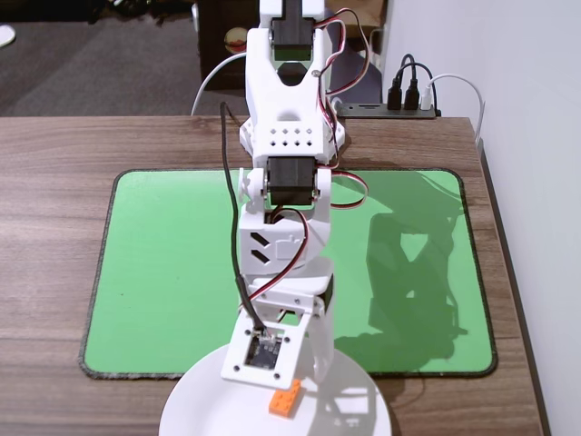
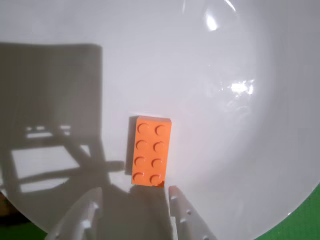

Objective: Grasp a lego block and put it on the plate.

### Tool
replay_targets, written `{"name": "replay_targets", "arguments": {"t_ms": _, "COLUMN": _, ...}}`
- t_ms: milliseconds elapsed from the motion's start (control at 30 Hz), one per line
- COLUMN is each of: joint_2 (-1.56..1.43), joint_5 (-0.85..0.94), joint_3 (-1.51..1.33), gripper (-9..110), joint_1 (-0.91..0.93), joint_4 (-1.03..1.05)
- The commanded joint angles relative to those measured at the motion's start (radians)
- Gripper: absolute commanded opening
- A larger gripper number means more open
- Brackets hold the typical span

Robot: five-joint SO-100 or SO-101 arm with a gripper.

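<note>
The large plain white round glossy plate [image 2: 225, 150] sits at the near edge of the wooden surface [image 1: 54, 182], overlapping the green rectangular mat [image 1: 163, 263]. On it lies only the small bright orange studded plastic lego block [image 2: 151, 151], flat, studs up. The white two-finger jaws [image 2: 132, 200] stand open, empty, just beside the block's end. Retreating well likely means lifting straight up, without nudging it.

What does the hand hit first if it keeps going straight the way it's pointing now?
Most likely the lego block: in the wrist view it lies on the plate just ahead of the open hand, between the fingertip lines. Height is unclear, so it could touch the plate surface first.
</note>
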State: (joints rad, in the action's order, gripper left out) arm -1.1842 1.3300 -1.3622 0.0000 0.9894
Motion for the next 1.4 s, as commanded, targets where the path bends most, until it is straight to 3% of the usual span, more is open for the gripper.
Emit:
{"name": "replay_targets", "arguments": {"t_ms": 0, "joint_2": -0.040, "joint_5": -0.014, "joint_3": 0.044, "gripper": 18, "joint_1": 0.000, "joint_4": 0.012}}
{"name": "replay_targets", "arguments": {"t_ms": 300, "joint_2": -0.225, "joint_5": -0.023, "joint_3": -0.089, "gripper": 16, "joint_1": -0.002, "joint_4": 0.028}}
{"name": "replay_targets", "arguments": {"t_ms": 467, "joint_2": -0.354, "joint_5": -0.048, "joint_3": -0.209, "gripper": 1, "joint_1": -0.011, "joint_4": 0.021}}
{"name": "replay_targets", "arguments": {"t_ms": 567, "joint_2": -0.448, "joint_5": -0.077, "joint_3": -0.298, "gripper": 1, "joint_1": -0.015, "joint_4": 0.020}}
{"name": "replay_targets", "arguments": {"t_ms": 1367, "joint_2": -1.204, "joint_5": -0.647, "joint_3": -1.103, "gripper": 1, "joint_1": -0.006, "joint_4": -0.129}}
